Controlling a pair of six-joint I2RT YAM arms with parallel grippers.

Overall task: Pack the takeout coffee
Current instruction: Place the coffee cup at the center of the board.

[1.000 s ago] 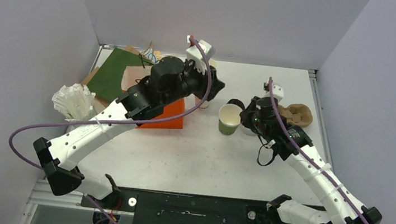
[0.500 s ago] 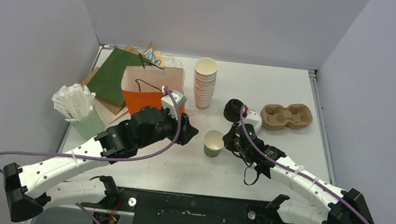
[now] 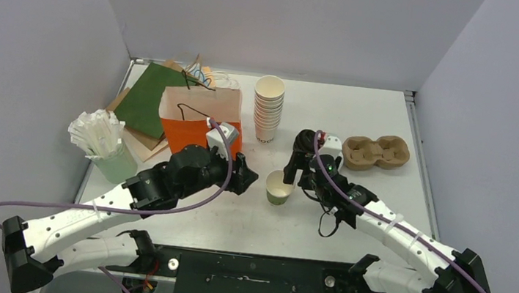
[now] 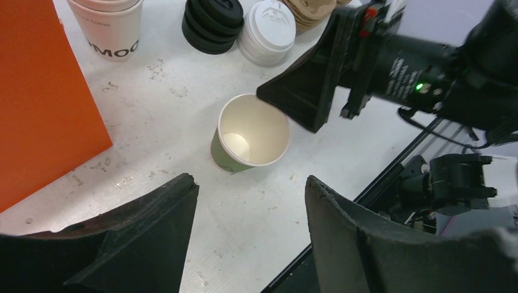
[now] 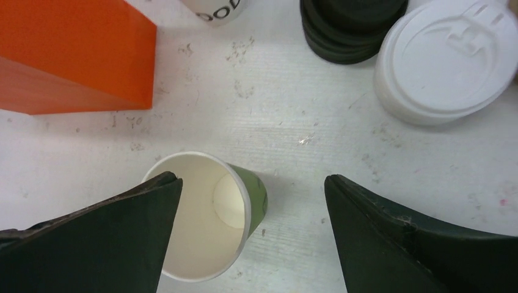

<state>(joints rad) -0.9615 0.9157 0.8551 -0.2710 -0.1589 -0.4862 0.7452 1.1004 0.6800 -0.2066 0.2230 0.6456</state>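
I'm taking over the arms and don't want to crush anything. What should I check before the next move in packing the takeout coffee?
1. Green cup upright on the table: ok.
2. Lid on that cup: not ok, its top is open.
3. Right hand open, gripping nothing: ok. Whether one finger touches the rim: cannot tell.
4. Left hand open and empty: ok.
5. Black lids and white lids stacked side by side, nothing on top of them: ok.
6. Cup carrier wells free: ok.
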